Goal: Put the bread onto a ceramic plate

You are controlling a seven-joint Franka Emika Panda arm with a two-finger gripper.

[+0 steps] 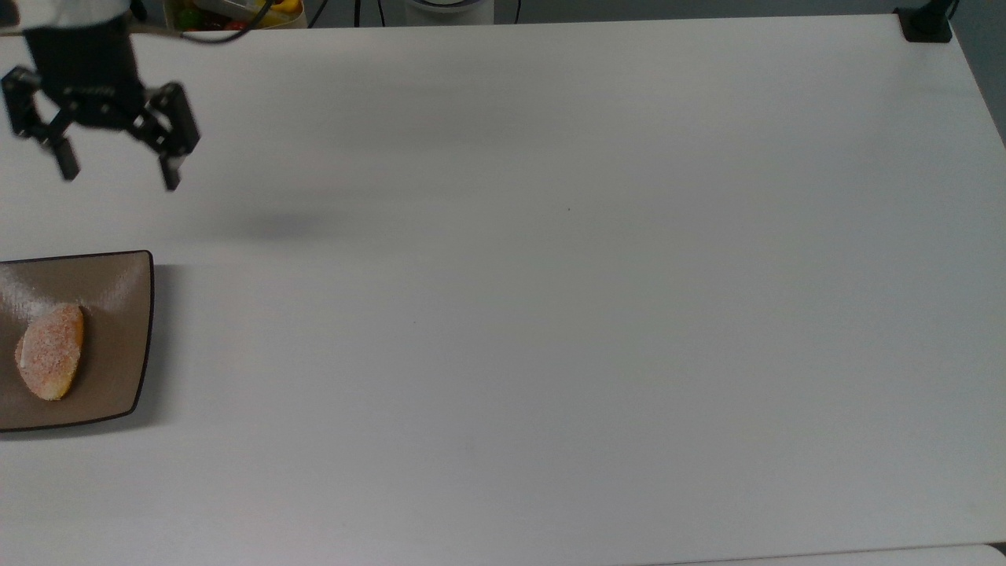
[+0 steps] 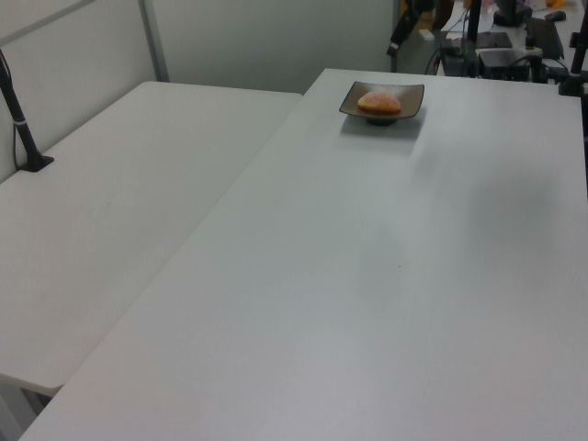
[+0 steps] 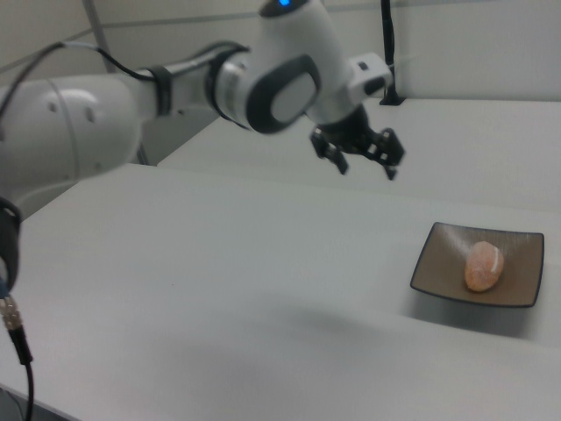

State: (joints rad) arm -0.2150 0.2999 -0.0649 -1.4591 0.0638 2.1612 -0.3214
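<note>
The bread (image 1: 49, 350), a sugary orange-golden roll, lies on the brown square ceramic plate (image 1: 118, 369) at the top view's left edge. The left view shows the bread (image 2: 379, 103) on the plate (image 2: 409, 102) at the far end of the table. In the right view the bread (image 3: 483, 265) rests on the plate (image 3: 441, 263) at the right. My gripper (image 1: 119, 170) hangs open and empty, raised well above the table and away from the plate, seen in the right view as the gripper (image 3: 366, 167) high to the plate's left.
The white table (image 1: 550, 275) stretches wide across the top view's right. A black post base (image 1: 926, 23) stands at its far right corner. A second white table (image 2: 110, 211) adjoins in the left view, with a black post (image 2: 20, 119). Clutter (image 2: 514, 37) lies behind the plate.
</note>
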